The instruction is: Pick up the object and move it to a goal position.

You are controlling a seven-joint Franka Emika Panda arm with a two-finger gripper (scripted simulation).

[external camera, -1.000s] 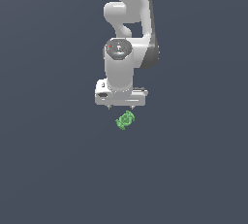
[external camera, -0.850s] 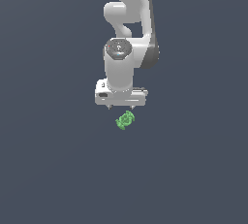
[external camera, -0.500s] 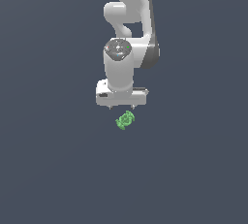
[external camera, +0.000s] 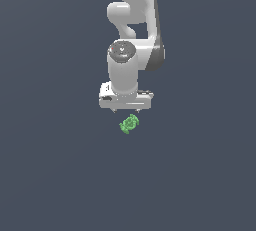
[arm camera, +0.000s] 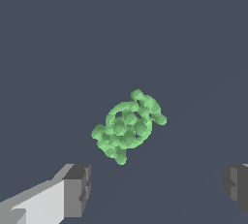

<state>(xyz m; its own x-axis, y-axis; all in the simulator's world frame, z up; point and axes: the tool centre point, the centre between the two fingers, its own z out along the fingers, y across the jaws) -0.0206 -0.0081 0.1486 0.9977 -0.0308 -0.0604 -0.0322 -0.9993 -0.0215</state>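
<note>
The object (external camera: 129, 123) is a small bright green, lumpy, ridged oblong thing lying tilted on the flat dark grey floor. It also shows in the wrist view (arm camera: 128, 126), between and ahead of the two fingertips. My white gripper (external camera: 125, 110) hangs just above it and slightly toward the exterior view's left, pointing down. In the wrist view the gripper (arm camera: 157, 189) is open, its two dark fingertips (arm camera: 77, 190) far apart with nothing between them. The fingers do not touch the object.
The dark grey floor (external camera: 60, 175) is uniform, with no other object in view. The white arm (external camera: 135, 20) rises behind the gripper toward the top of the exterior view.
The gripper has barely moved, shifting only a hair to the exterior view's right; the green object has not moved.
</note>
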